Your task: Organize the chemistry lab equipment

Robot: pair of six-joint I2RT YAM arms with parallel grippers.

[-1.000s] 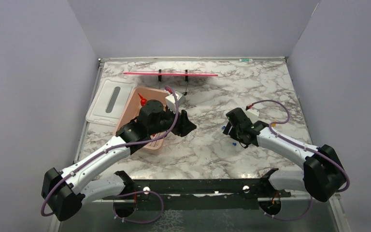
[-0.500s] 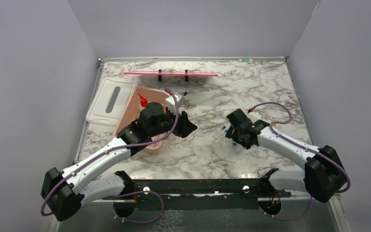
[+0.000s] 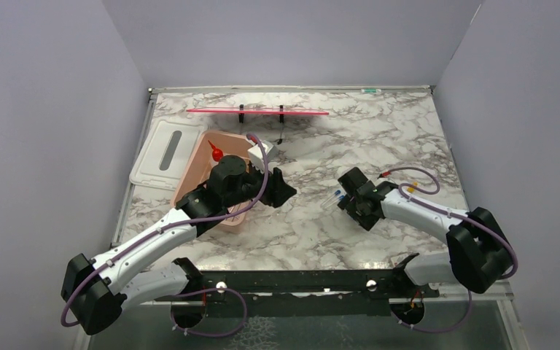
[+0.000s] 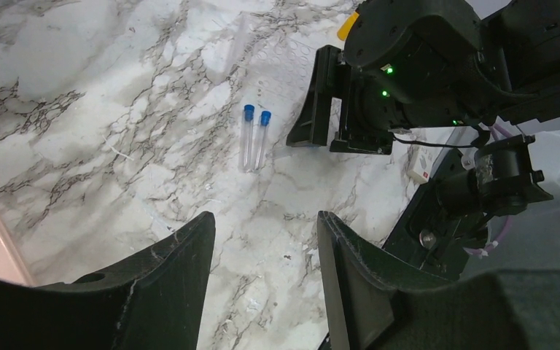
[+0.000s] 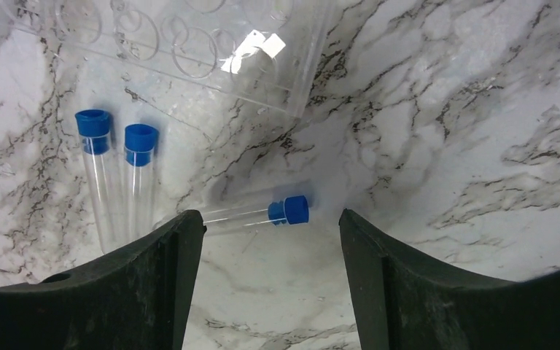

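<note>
Two blue-capped tubes (image 5: 117, 175) lie side by side on the marble, also seen in the left wrist view as blue-capped tubes (image 4: 253, 138). A third tube (image 5: 255, 213) lies crosswise just beyond the tips of my right gripper (image 5: 271, 222), which hangs open above the table with nothing in it. From above, the tubes (image 3: 333, 196) sit just left of the right gripper (image 3: 350, 200). My left gripper (image 3: 286, 191) is open and empty over bare marble, right of the pink tub. A squeeze bottle with a red nozzle (image 3: 215, 152) stands in the tub.
The pink tub (image 3: 198, 157) is under the left arm, with a white lid (image 3: 162, 153) to its left. A clear plastic tube rack (image 5: 189, 51) lies flat behind the tubes. A red strip on black stands (image 3: 257, 111) runs along the back.
My right gripper has lowered and moved slightly toward the front, bringing the jaws over the tubes. The left gripper has stayed in place and opened slightly.
</note>
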